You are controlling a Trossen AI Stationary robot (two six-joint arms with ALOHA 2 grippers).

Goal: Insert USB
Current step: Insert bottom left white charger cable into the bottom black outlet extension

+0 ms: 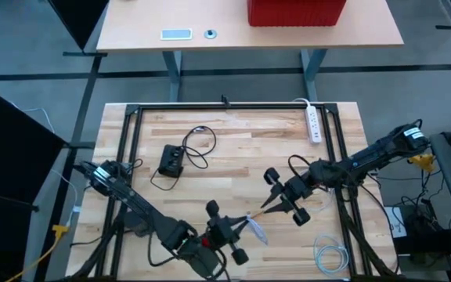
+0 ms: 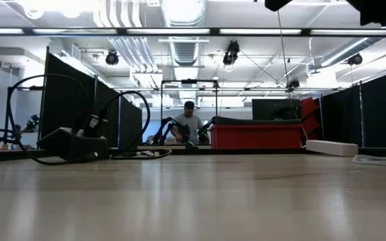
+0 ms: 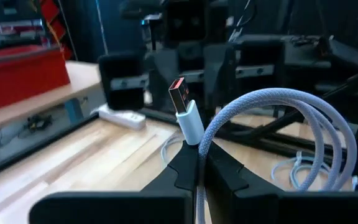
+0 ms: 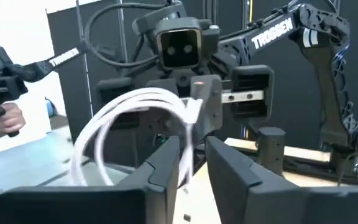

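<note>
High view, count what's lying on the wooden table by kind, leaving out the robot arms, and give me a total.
White power strip: 1
Black box with its cord: 1
White cables: 2, one coiled loose, one held between the grippers
Total: 4

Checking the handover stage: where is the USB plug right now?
In the left wrist view the USB plug stands up between the left gripper fingers; from above it sits near the table's front edge, facing the right gripper.

My left gripper (image 1: 239, 228) sits near the table's (image 1: 233, 149) front edge, my right gripper (image 1: 276, 200) just beside it, the cable (image 1: 254, 229) between us. The hub (image 1: 171, 160) lies behind, power strip (image 1: 313, 124) at the far right.
</note>
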